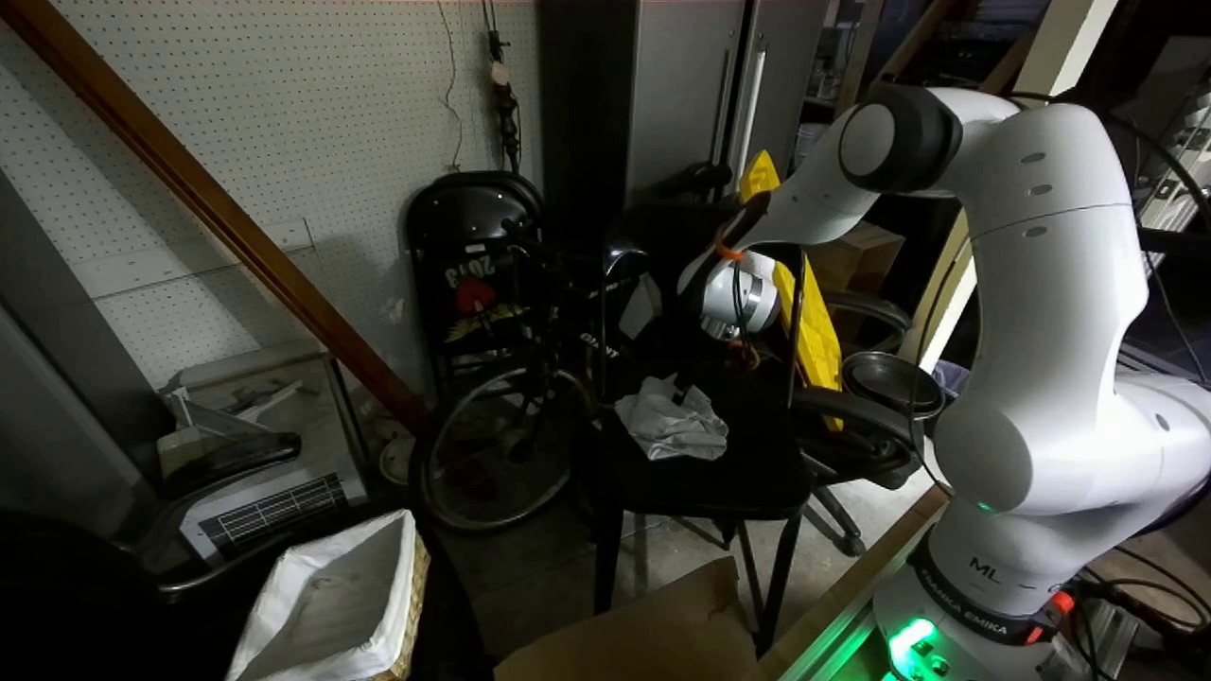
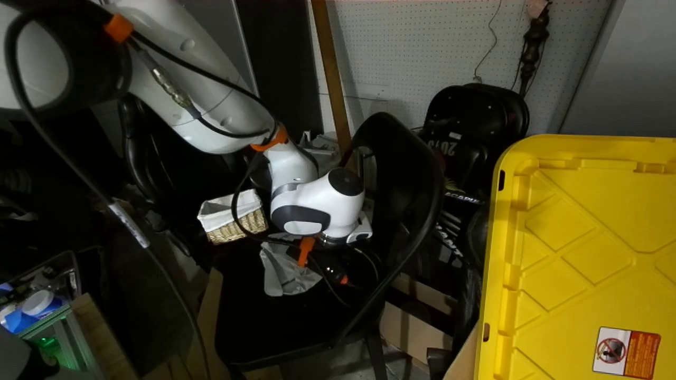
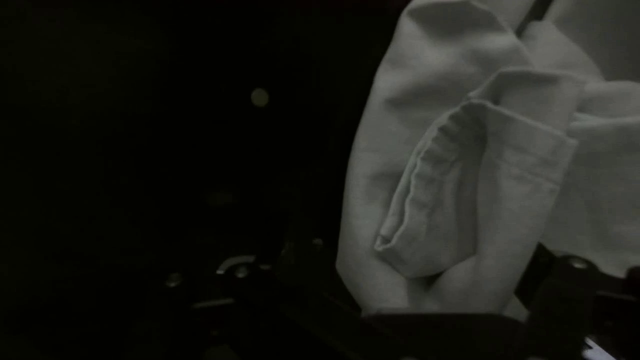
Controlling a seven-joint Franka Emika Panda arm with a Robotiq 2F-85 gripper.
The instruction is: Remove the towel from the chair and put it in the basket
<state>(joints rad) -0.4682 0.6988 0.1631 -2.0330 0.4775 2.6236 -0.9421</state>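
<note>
The light grey towel [image 1: 670,426] lies crumpled on the seat of the black chair [image 1: 705,490]. It also shows on the chair [image 2: 264,338] in an exterior view [image 2: 288,277]. My gripper [image 1: 679,392] reaches down to the towel, its dark fingers hard to make out against the chair. In the wrist view, the fingers of the gripper [image 3: 427,255] stand wide apart, with folds of the towel [image 3: 515,210] between and beyond them. The fingertips are dark, and I cannot tell whether they touch the cloth. The white-lined wicker basket [image 1: 416,591] also shows in an exterior view [image 2: 243,226].
The chair's back [image 2: 393,153] rises close beside my hand. A yellow lid [image 2: 586,237] stands near the chair. A bicycle [image 1: 501,445] and folded chairs [image 1: 473,246] stand by the pegboard wall. A cardboard box [image 1: 643,629] lies in front of the chair.
</note>
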